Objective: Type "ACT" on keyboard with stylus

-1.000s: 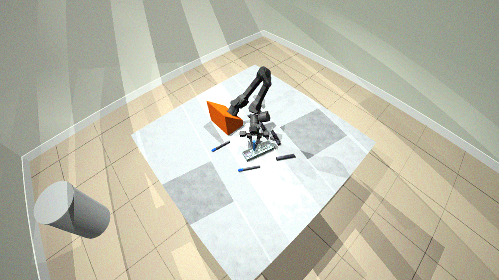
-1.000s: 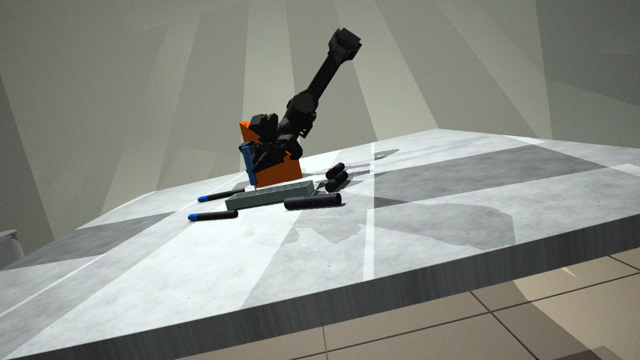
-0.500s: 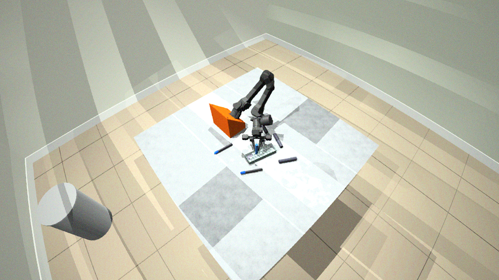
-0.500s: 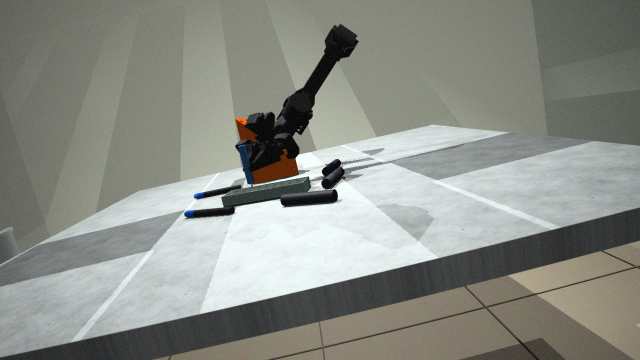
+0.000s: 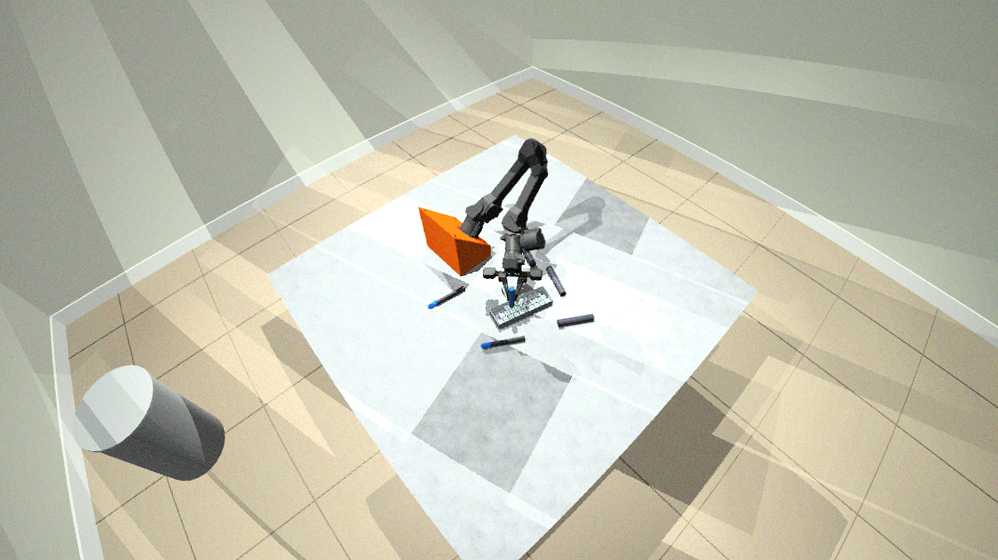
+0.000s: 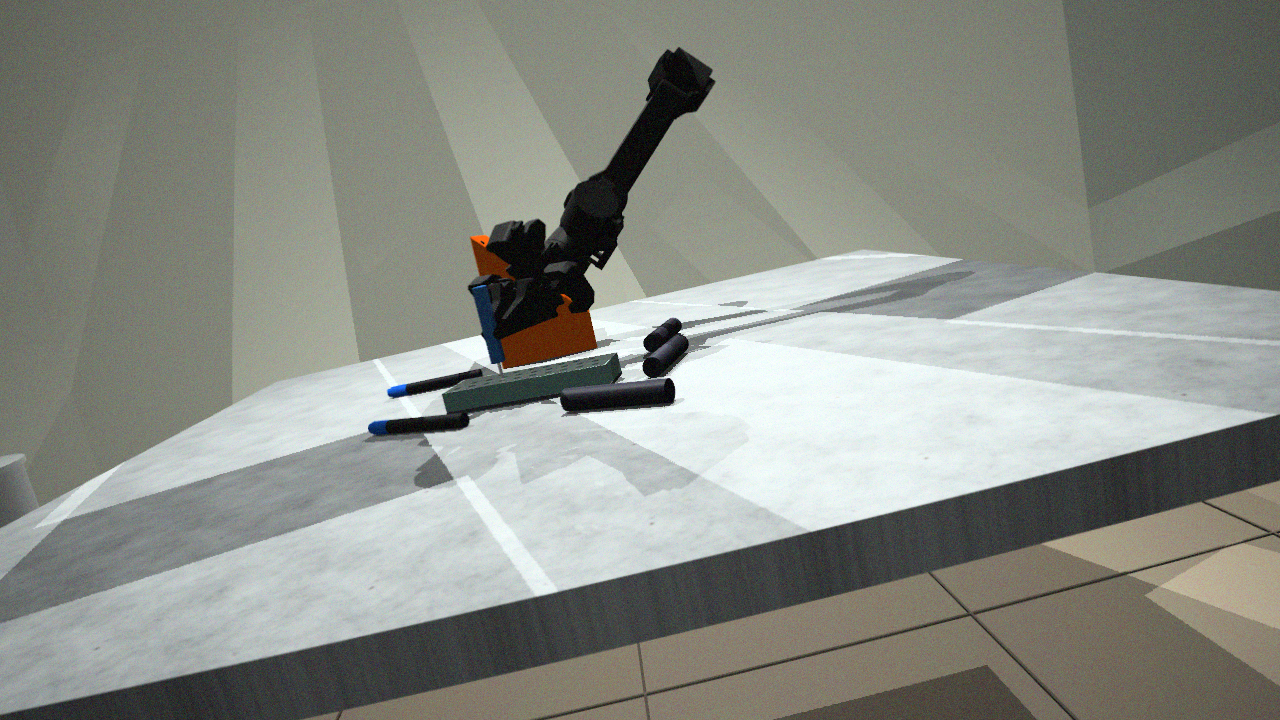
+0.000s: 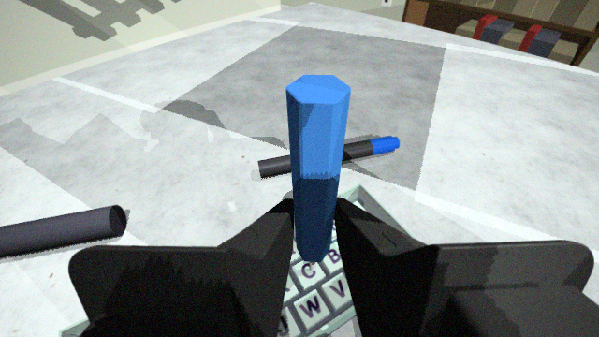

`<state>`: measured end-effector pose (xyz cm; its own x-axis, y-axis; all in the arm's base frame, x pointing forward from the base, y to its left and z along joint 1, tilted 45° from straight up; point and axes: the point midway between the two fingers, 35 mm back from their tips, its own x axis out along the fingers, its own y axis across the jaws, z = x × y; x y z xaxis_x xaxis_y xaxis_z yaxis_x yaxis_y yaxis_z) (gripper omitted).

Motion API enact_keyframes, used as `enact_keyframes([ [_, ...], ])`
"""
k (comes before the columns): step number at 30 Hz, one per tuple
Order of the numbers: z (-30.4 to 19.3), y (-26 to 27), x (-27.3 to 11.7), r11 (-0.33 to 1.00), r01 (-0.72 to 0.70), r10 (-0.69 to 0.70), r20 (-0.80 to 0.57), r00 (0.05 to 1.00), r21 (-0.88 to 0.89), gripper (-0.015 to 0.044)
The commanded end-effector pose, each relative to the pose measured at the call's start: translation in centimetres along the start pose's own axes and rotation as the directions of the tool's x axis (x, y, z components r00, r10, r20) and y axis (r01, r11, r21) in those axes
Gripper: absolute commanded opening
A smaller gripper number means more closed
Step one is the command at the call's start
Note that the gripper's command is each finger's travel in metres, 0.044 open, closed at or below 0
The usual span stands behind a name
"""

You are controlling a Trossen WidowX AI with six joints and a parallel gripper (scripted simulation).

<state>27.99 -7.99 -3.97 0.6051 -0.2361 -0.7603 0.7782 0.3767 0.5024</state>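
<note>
My gripper (image 5: 509,286) (image 6: 488,313) (image 7: 314,208) is shut on the blue stylus (image 5: 512,297) (image 6: 487,331) (image 7: 319,136), which stands nearly upright between the fingertips. The pale green keyboard (image 5: 524,310) (image 6: 528,387) (image 7: 311,307) lies under the gripper. In the wrist view the thin tip is over the C key (image 7: 308,271); whether it touches or presses that key I cannot tell. The B, V and W keys show beside it. The fingers and stylus hide most other letters, and I cannot make out A or T.
Two black pens with blue ends lie near the keyboard, one in front (image 5: 506,342) (image 6: 420,424) (image 7: 360,151) and one to its left (image 5: 447,297) (image 6: 435,383). A dark cylinder (image 5: 575,320) (image 6: 617,394) (image 7: 61,229) lies right of it, others behind. An orange wedge (image 5: 472,256) (image 6: 550,340) stands by the arm's base.
</note>
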Motion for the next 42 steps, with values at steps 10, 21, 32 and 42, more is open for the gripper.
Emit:
enact_keyframes([
  [10, 3.0, 0.3, -1.4, 1.0, -0.01, 0.01, 0.01, 1.0, -0.002, 0.0081],
  [21, 2.7, 0.0, -1.3, 1.0, 0.002, -0.002, 0.006, 1.0, 0.002, 0.0038],
  [32, 2.3, 5.2, -2.2, 1.0, 0.001, -0.001, 0.004, 1.0, 0.002, 0.0],
  [42, 1.3, 10.9, -5.0, 1.0, -0.011, 0.011, 0.008, 1.0, 0.002, 0.0],
])
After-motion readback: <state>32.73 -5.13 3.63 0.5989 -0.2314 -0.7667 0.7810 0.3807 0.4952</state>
